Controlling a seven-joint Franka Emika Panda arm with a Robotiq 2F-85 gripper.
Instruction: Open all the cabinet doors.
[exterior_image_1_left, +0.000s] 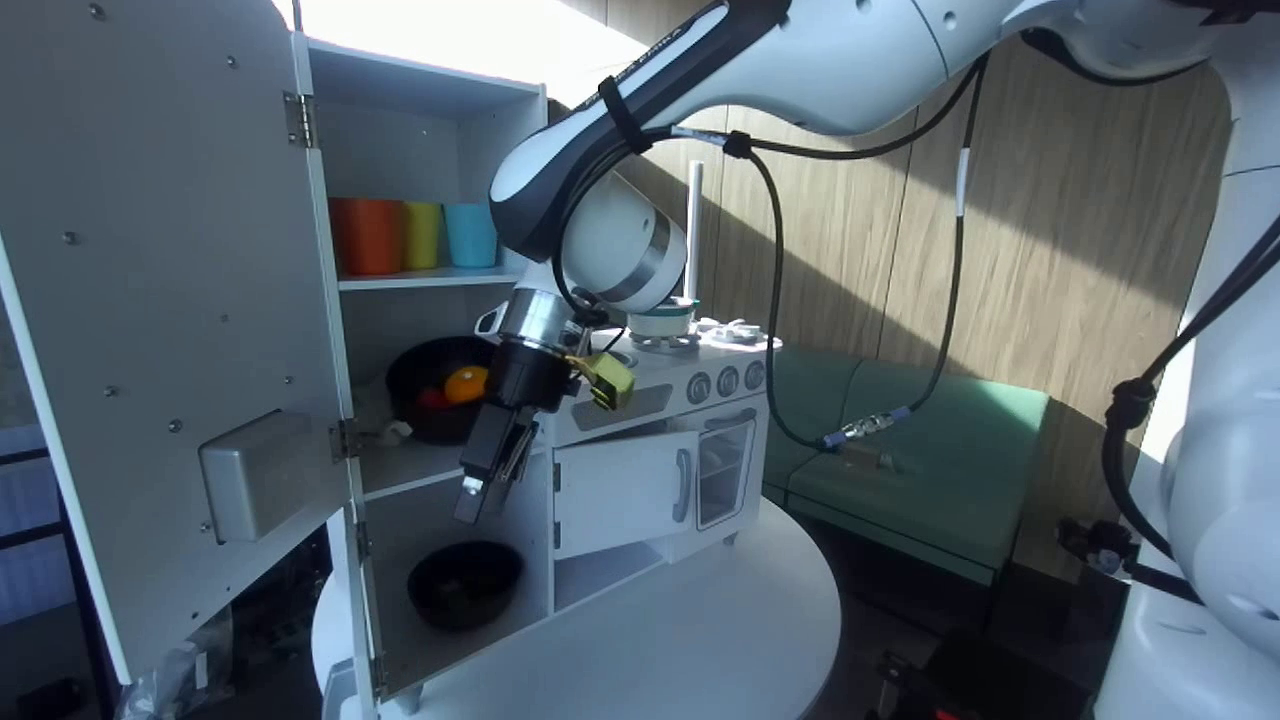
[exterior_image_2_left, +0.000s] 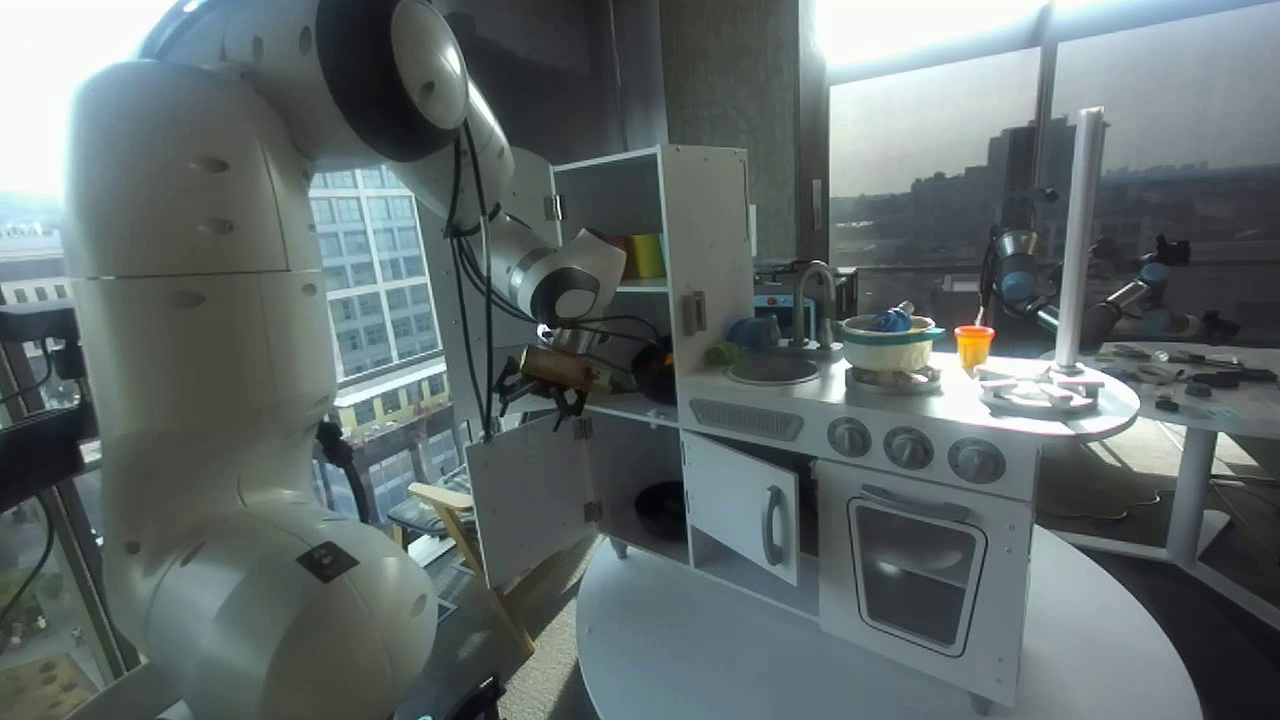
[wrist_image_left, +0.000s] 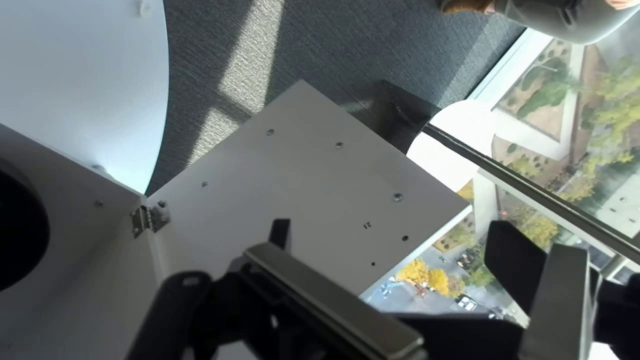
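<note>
– How does the gripper (wrist_image_left: 402, 250) stand?

– Wide. The wrist view shows its fingers (wrist_image_left: 557, 295) spread well apart.

– Which door is in front of it?

– The lower door (wrist_image_left: 300, 175). It is swung out, and in the wrist view its inner face spreads out beyond the fingers, hinged to the cabinet (wrist_image_left: 110, 280) along one side. In an exterior view it hangs just below the gripper; whether the two touch, I can't tell.

– And the tall one?

– The upper door (exterior_image_1_left: 170, 300) is open too, off to the left of the gripper in an exterior view. A grey box (exterior_image_1_left: 275, 475) is fixed to its inner face.

– What about the other side?

– Right of the gripper, in both exterior views, the middle door (exterior_image_2_left: 730, 505) hangs ajar, its handle (exterior_image_2_left: 771, 525) by the edge away from the gripper. Farther right comes the oven door (exterior_image_2_left: 918, 572), which looks closed.

– And the shelves around it?

– Above the gripper, in an exterior view, a red-orange cup (exterior_image_1_left: 368, 236), a yellow cup (exterior_image_1_left: 421, 236) and a blue cup (exterior_image_1_left: 470, 235) stand in a row. A black pan (exterior_image_1_left: 428, 364) sits partly behind the gripper, with something orange (exterior_image_1_left: 466, 384) and something red (exterior_image_1_left: 432, 398) inside. Below the gripper, a black bowl (exterior_image_1_left: 465, 585) rests in the bottom compartment (exterior_image_1_left: 415, 655).
</note>
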